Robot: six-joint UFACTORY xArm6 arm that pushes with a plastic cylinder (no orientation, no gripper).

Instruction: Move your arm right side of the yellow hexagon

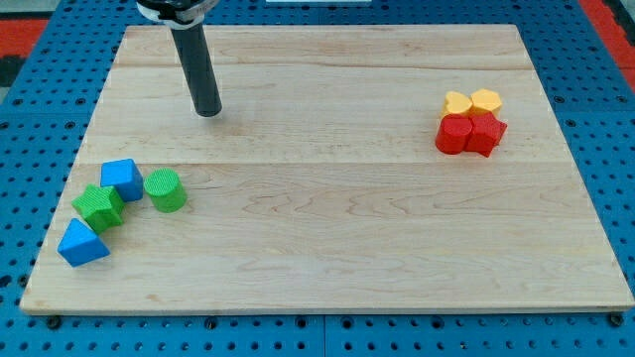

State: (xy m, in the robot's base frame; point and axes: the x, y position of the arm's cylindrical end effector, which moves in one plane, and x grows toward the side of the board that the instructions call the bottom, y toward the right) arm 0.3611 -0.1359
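The yellow hexagon (486, 100) sits at the view's upper right on the wooden board (327, 228). A yellow heart-like block (457, 102) touches its left side. A red cylinder (455, 135) and a red block (485, 133) lie just below the two yellow ones, packed together. My rod comes down from the view's top left, and my tip (207, 112) rests on the board far to the left of the yellow hexagon, touching no block.
At the view's lower left lie a blue cube (122, 178), a green cylinder (165, 190), a green star-like block (99, 206) and a blue triangle (81, 244). A blue perforated table surrounds the board.
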